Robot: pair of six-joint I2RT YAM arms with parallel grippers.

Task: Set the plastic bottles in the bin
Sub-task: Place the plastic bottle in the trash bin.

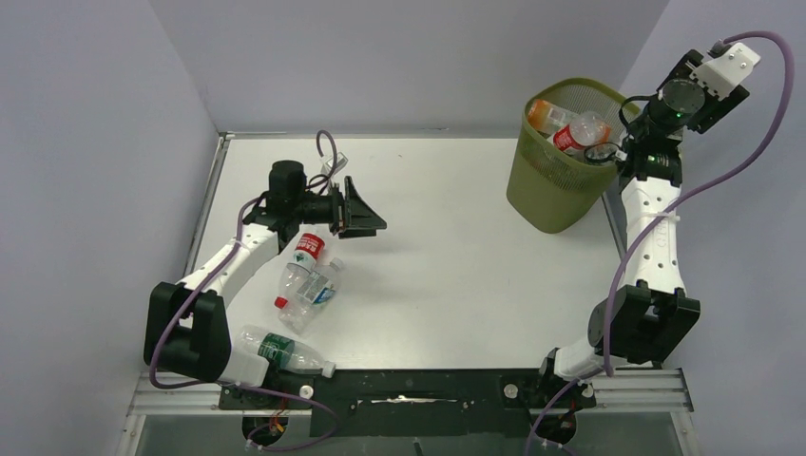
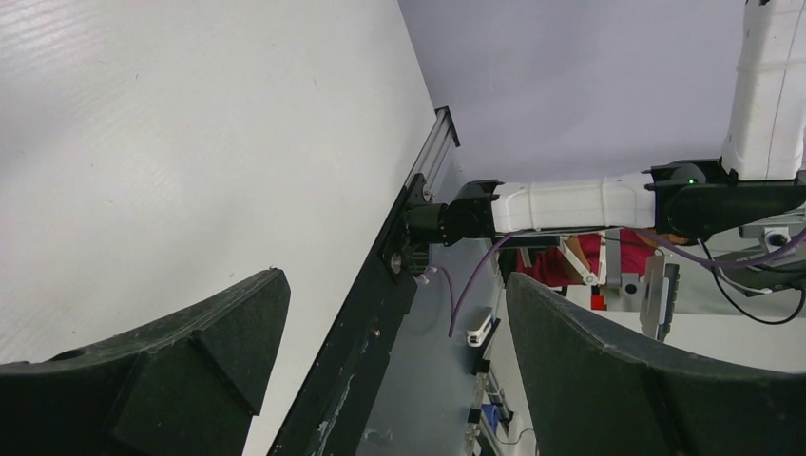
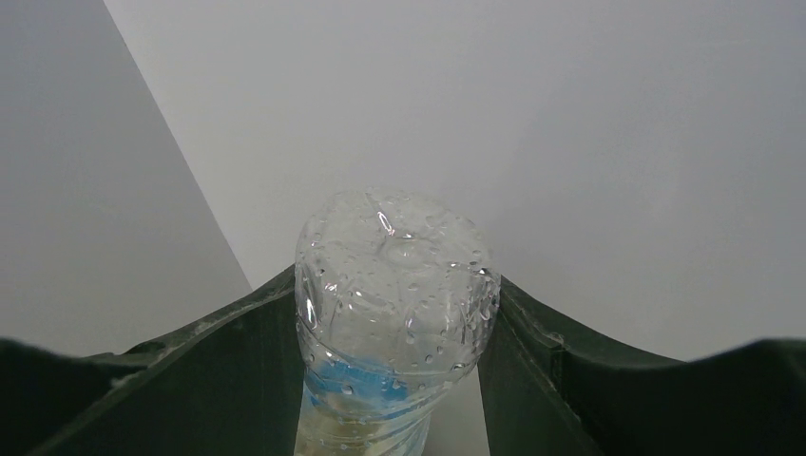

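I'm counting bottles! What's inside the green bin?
An orange bottle and a red-labelled bottle show at the top of the bin. Anything deeper is hidden under them.

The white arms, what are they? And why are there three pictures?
They are two robot arms bolted to a table. The big picture looks down from above. The other two pictures come from small cameras on the wrists, so you see each hand's own fingers. The left hand is open and empty. The right hand squeezes a clear bottle, up by the green bin, which has other bottles inside. Three lie on the table: a red-label bottle, a blue-label bottle and a green-label bottle.
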